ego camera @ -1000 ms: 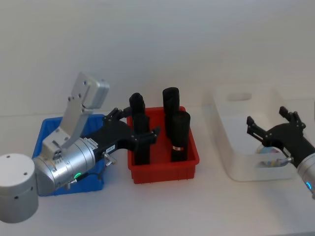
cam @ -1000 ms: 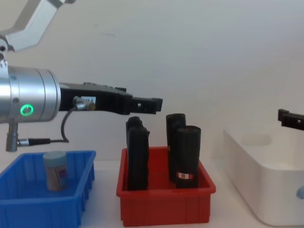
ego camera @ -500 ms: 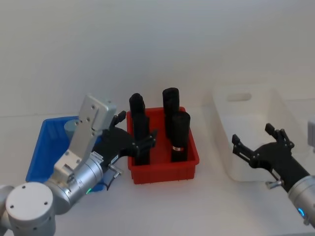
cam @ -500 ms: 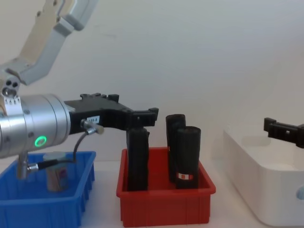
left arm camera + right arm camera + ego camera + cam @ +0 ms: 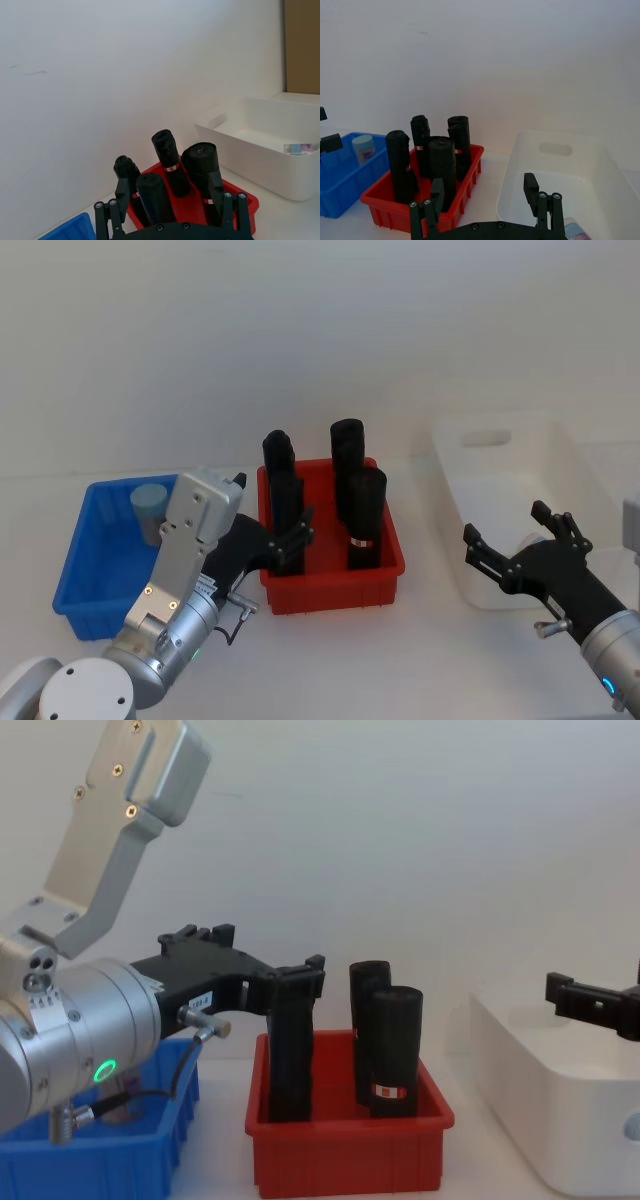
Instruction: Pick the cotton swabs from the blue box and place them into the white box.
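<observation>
Both my jaws are hanging spread and empty, left ones crowding the black cylinders (image 5: 281,462), so swinging toward the cotton swabs (image 5: 150,506) at their left is risking toppling one.

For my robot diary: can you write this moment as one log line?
left gripper: open, empty, by red bin | right gripper: open, empty, near white box | blue box: one swab jar inside

In the chest view the left arm (image 5: 70,1040) covers part of the blue box (image 5: 140,1165), so its contents can only partly be seen, and the white box (image 5: 540,1120) runs off the right edge. In the right wrist view 1 cotton swab jar (image 5: 574,231) is cut off by the edge.
</observation>
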{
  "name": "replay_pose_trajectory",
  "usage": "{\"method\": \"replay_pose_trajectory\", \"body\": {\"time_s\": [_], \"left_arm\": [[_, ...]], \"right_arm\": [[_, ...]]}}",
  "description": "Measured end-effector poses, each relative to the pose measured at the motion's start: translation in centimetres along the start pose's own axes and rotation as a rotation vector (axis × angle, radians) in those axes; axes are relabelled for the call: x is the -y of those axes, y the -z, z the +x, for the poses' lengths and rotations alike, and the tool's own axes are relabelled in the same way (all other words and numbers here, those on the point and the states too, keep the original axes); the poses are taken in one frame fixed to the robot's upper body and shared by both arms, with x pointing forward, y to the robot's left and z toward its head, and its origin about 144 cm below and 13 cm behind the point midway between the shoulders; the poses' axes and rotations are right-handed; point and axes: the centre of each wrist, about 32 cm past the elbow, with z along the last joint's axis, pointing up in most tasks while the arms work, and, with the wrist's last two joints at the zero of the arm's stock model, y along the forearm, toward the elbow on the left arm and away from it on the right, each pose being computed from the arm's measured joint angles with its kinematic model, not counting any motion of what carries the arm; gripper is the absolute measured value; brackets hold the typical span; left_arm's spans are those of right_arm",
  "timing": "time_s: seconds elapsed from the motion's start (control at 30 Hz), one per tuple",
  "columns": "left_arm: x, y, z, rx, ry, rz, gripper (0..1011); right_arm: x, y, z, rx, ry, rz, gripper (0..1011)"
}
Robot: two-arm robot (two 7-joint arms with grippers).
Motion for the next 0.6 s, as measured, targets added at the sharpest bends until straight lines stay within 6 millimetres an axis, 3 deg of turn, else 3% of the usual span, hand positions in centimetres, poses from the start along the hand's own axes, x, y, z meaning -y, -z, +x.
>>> {"method": "replay_pose_trajectory", "body": {"time_s": [0.6], "left_arm": [[-0.13, 0.25, -0.34, 0.003, -0.015, -0.011, 1004]], "right_arm": [[0.00, -0.02, 0.02, 0.001, 0.000, 0.001, 1002]]}}
